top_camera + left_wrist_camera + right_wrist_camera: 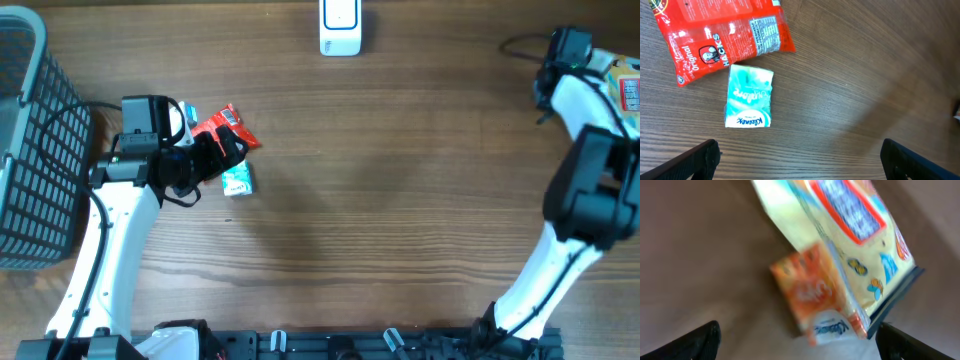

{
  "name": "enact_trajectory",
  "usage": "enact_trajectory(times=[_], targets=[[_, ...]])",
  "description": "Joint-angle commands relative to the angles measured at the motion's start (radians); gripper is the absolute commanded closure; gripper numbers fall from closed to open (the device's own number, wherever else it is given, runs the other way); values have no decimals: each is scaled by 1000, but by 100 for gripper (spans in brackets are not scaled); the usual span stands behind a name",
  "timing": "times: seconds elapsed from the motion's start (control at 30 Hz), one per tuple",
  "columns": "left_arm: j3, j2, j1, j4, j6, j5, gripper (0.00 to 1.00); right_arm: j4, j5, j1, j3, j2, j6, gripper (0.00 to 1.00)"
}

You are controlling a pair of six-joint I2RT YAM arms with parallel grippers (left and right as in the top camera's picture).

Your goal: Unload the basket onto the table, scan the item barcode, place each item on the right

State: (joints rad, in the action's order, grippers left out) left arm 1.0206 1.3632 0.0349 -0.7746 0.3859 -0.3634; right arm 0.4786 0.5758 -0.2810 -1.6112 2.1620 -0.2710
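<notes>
Grippers both spread wide and empty: left gripper [802, 162] over green tissue pack [749, 96], right gripper [800, 342] over yellow packet [850, 245].

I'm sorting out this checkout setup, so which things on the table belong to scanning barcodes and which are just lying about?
For the job: white scanner, red Hacks bag, green Kleenex pack, yellow packet, orange Kleenex pack (likely items to scan).
Lying about: grey wire basket at the left edge, possibly for scanned items.
</notes>
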Motion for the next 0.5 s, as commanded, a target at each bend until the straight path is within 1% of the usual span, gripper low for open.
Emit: enact_trajectory(times=[0.0, 0.13, 0.17, 0.27, 0.33, 0.4, 0.47], targets=[[6, 8, 2, 3, -5, 6, 0, -9, -345, -6, -12, -275, -99, 0], [6, 8, 2, 3, -5, 6, 0, 22, -585, -6, -12, -463, -99, 0], [6, 8, 2, 3, -5, 6, 0, 45, -679, -6, -12, -508, -99, 0], [6, 8, 2, 3, -5, 6, 0, 146, -969, -5, -12, -605, -99, 0], [6, 8, 2, 3, -5, 6, 0, 248, -1144, 3, -12, -645, -98, 0], [6, 8, 2, 3, -5, 6, 0, 350, -1234, 23, -12, -656, -94, 0], [6, 8, 2, 3, -5, 6, 0, 462, -1236, 59, -7, -649, -91, 0]])
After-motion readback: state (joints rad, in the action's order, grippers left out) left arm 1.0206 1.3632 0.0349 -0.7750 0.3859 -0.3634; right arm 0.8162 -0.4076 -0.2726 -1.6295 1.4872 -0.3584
